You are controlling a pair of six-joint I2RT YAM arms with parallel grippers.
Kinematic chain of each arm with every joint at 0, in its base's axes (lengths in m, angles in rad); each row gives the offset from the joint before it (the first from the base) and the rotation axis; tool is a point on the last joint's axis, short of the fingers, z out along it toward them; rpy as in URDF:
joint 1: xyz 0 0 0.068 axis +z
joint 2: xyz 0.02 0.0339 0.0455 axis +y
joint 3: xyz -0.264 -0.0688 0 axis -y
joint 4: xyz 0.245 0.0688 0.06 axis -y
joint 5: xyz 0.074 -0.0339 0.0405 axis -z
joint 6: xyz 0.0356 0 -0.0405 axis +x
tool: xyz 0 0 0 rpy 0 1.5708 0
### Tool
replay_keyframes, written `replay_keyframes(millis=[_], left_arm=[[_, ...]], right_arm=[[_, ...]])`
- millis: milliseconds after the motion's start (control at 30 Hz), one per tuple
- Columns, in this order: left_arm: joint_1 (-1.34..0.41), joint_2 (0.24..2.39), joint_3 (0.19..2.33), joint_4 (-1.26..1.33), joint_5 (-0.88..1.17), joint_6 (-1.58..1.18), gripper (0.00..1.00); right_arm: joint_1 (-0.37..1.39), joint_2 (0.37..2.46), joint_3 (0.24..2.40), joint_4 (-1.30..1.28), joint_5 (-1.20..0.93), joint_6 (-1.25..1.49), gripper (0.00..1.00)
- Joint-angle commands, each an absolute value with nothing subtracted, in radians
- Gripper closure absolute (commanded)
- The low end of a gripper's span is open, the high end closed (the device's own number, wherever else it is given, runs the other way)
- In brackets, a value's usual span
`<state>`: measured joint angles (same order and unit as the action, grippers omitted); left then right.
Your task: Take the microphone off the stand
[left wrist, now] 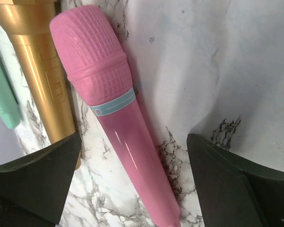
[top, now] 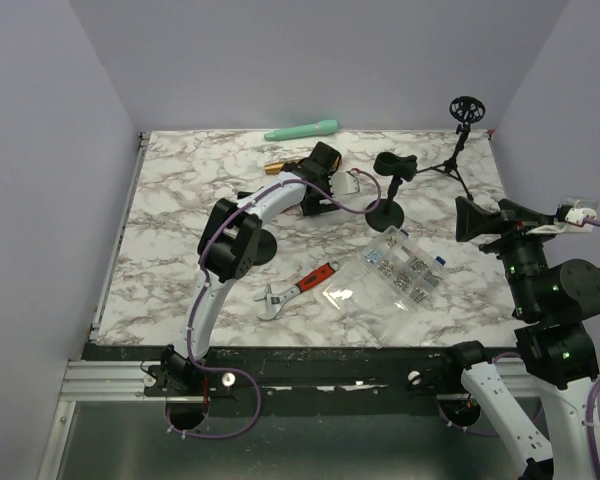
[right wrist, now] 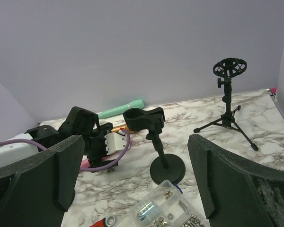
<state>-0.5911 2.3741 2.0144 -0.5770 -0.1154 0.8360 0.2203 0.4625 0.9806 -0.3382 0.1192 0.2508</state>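
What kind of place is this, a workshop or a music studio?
Probably a robot test bench in a lab, not a studio. The left arm and right arm are bolted at the edge of a marble-patterned table, plain walls box it in, and the props are mixed: pink microphone, wrench, parts box.

You will find the stand (top: 385,195) right of centre on the table (top: 180,230), the tripod (top: 460,140) behind-right of it, the box (top: 398,268) before it, the wrench (top: 298,288) left of the box, and the microphone (left wrist: 128,127) lying flat between the fingers of the left gripper (left wrist: 133,142), a second microphone (left wrist: 40,80) alongside.
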Motion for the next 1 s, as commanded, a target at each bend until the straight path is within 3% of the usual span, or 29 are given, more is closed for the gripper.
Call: replay_keyframes(millis=[0,533,967], left_arm=[[-0.597,2.308,1.985,-0.567,-0.106,0.819,0.02],[-0.609,2.037,1.913,-0.573,-0.016,0.761,0.01],[-0.646,1.708,1.921,-0.558,0.080,0.448,0.01]], right_arm=[[0.215,0.473,0.969,-0.321,0.117,0.241,0.00],[0.215,0.490,0.920,-0.276,0.104,0.259,0.00],[0.214,0.513,0.889,-0.291,0.103,0.307,0.00]])
